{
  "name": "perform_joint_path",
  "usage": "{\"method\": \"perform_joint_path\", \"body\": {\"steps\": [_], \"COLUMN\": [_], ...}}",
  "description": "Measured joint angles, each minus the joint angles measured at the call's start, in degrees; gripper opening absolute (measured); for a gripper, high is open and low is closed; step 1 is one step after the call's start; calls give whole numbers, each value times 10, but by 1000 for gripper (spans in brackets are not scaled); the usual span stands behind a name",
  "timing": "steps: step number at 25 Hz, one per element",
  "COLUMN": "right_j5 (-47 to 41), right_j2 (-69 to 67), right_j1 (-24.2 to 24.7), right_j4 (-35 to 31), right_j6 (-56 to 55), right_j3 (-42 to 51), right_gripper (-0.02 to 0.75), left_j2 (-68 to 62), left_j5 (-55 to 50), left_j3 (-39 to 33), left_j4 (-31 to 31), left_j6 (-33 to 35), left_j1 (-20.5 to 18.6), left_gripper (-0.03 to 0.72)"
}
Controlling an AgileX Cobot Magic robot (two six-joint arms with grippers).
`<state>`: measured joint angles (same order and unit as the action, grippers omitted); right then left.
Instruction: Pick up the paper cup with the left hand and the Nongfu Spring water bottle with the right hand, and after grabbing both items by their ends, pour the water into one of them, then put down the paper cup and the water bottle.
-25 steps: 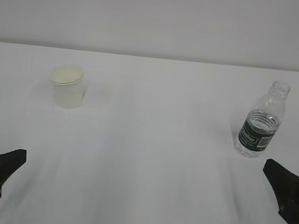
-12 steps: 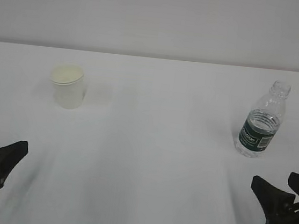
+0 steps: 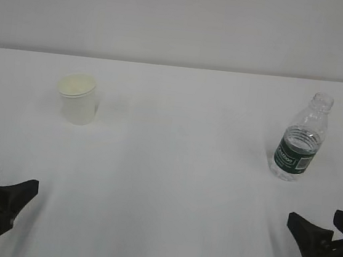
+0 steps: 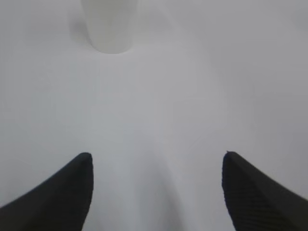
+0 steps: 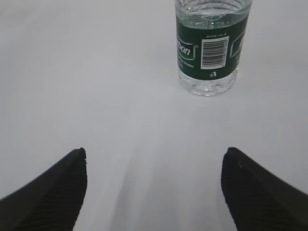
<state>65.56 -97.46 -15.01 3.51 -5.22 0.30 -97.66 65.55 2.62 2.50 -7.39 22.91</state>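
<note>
The small white paper cup (image 3: 77, 98) stands upright at the white bench's (image 3: 173, 166) far left, the clear ribbed green-labelled water bottle (image 3: 301, 138) upright at its right. Both black two-finger end effectors, left (image 3: 0, 186) and right (image 3: 320, 227), hover near the front edge, jaws spread wide and empty, well apart from both.

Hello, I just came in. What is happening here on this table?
Nothing is being handled yet. A paper cup and a capless water bottle stand upright, far apart, on a white table. The left gripper and the right gripper are both open and empty, each low near the front edge, facing its own object.
</note>
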Motion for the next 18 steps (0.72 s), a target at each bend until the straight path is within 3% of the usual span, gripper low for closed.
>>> {"method": "perform_joint_path", "body": {"steps": [18], "right_j5": [1], "right_j2": [0], "right_j1": [0], "right_j4": [-71], "right_j6": [16], "right_j3": [-34], "right_gripper": [661], "left_j2": [-75], "left_j5": [0], "left_j3": [89], "left_j4": [16], "left_j6": [3], "left_j1": [0], "left_gripper": [608]}}
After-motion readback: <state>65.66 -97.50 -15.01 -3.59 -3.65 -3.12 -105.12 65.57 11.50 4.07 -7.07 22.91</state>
